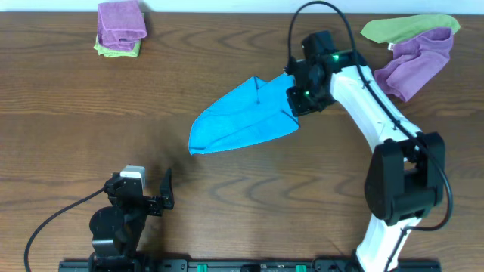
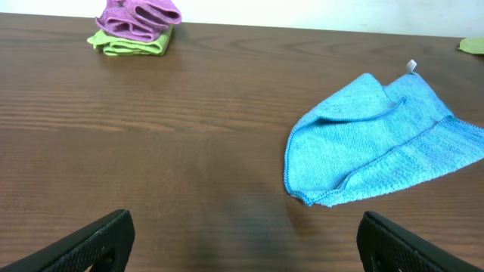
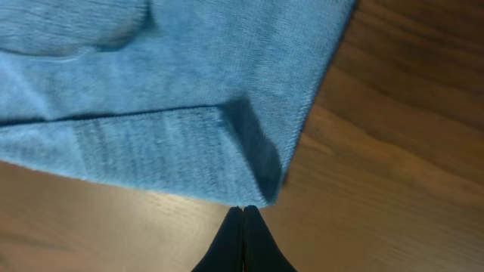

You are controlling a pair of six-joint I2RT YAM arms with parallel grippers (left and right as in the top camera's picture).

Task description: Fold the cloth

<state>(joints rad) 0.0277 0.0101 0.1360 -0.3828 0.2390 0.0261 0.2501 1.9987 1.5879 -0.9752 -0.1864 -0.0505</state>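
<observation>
Right tool (image 3: 243,230) first: its two fingers are pressed together, tip to tip, and the right wrist view puts the doubled corner of the cloth (image 3: 151,91) just past those tips. I can make out no blue between them (a thread or two could hide there, too fine to tell).

So here's the danger, as I read it. If the arm lifts now it may come away empty, because the tips look to have met short of the hem. If it pushes forward shut, it may shove that corner and rumple the layer lying under it.

Moving outward, the overhead view gives what the close-up cannot: the whole cloth, a lopsided leaf shape just above centre frame on the counter (image 1: 76,136), with the arm covering its right end. It also shows the left tool (image 1: 149,198) at lower left, well apart from the cloth.

The left wrist view confirms those fingers stand wide apart over bare wood. It alone shows the white tag (image 2: 412,66) at the cloth's far corner.

A purple and lime stack (image 1: 121,29) sits upper left, and loose purple and lime cloths (image 1: 416,45) lie upper right.
</observation>
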